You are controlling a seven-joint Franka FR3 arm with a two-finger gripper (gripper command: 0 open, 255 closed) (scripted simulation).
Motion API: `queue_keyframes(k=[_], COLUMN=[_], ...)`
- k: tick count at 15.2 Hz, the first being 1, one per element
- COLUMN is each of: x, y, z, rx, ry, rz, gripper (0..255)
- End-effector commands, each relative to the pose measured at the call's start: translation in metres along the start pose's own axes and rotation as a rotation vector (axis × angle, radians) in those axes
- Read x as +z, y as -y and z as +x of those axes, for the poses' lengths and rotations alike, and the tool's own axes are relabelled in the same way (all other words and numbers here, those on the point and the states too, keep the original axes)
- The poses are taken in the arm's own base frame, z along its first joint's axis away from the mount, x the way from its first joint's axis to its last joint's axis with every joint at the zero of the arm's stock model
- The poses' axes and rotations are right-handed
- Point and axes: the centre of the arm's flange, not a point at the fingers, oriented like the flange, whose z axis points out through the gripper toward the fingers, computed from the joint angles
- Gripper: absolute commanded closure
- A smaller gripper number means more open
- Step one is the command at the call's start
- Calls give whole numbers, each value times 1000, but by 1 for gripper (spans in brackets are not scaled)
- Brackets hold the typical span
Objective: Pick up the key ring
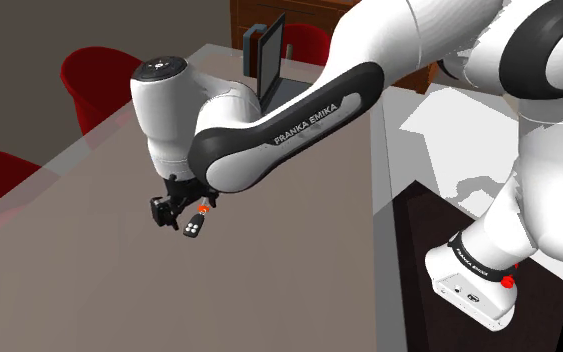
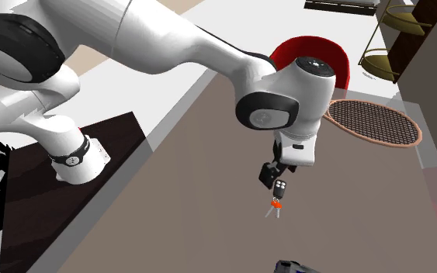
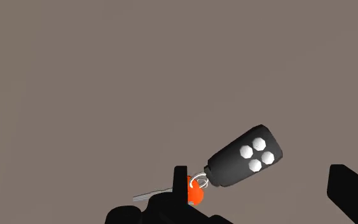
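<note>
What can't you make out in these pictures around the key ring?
Key ring: key's blade, wrist view, partly hidden behind the jaws' black base.
Resting on the table or lifted: both exterior views, too small to tell.
Dark object: second exterior view, cut off by bottom edge.

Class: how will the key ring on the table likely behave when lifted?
The key ring is probably floppy: its black fob and orange-headed key join at a thin loop, so ungripped parts would likely dangle. It looks small beside the gripper, so probably light. Lying flat on the table, it seems unlikely to roll.
</note>
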Motion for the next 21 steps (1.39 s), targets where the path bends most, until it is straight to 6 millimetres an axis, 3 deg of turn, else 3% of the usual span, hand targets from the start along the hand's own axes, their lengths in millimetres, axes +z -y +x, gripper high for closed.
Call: queue_keyframes(k=[1,8,9,18,21], x=[9,39,38,39,23], y=[5,4,4,4,4], z=[1,0,0,0,1], rx=[-1,-1,-1,-1,-1], ry=[-1,-1,-1,-1,-1], rz=[1,1,1,1,1], gripper=[0,0,255,255,255])
